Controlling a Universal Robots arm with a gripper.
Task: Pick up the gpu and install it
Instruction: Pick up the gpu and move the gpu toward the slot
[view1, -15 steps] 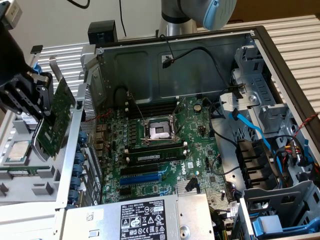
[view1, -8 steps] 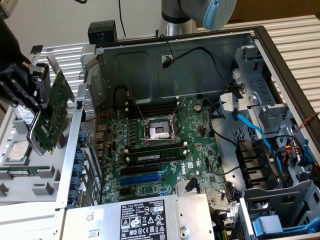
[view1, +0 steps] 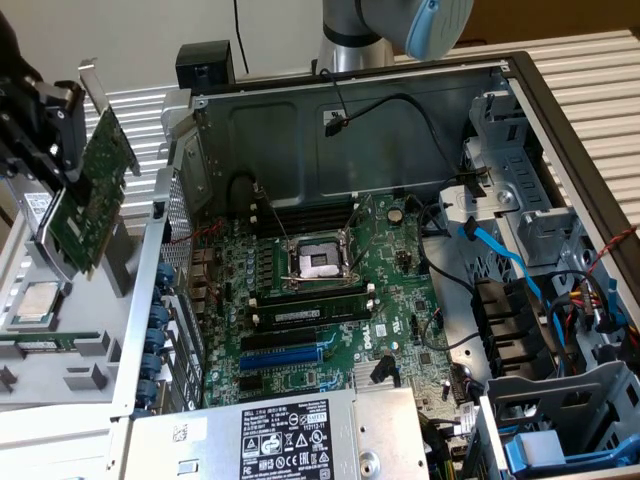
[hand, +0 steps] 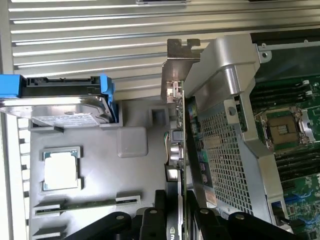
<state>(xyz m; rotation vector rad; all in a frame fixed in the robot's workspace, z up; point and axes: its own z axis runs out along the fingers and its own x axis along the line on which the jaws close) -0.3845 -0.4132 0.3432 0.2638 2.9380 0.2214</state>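
Jaws were pinching the gpu, the card clamped between the black fingers. Grip sat on the upper part of the card.

Gpu hung outside the open computer case, on the exterior view's left of it, just beside the case's perforated rear wall. Card was tilted, with the silver bracket at the high end and the green face turned toward the case. Low end hung over the grey tray; couldn't tell whether it touched. Not seated: well apart from the motherboard and its blue slot.

Inside the case:
- processor socket sat mid-board with its frame open
- dark memory sticks lay just below the socket in the exterior view
- power supply with a white label sat at the near edge
- blue cable ran down on the exterior view's right, past the drive cage

On the tray were a processor chip lying flat in its pocket and a hard drive in a blue carrier. The two were near each other but not touching.

Tray and case both sat on the slatted table. The arm rose behind the case's far wall.
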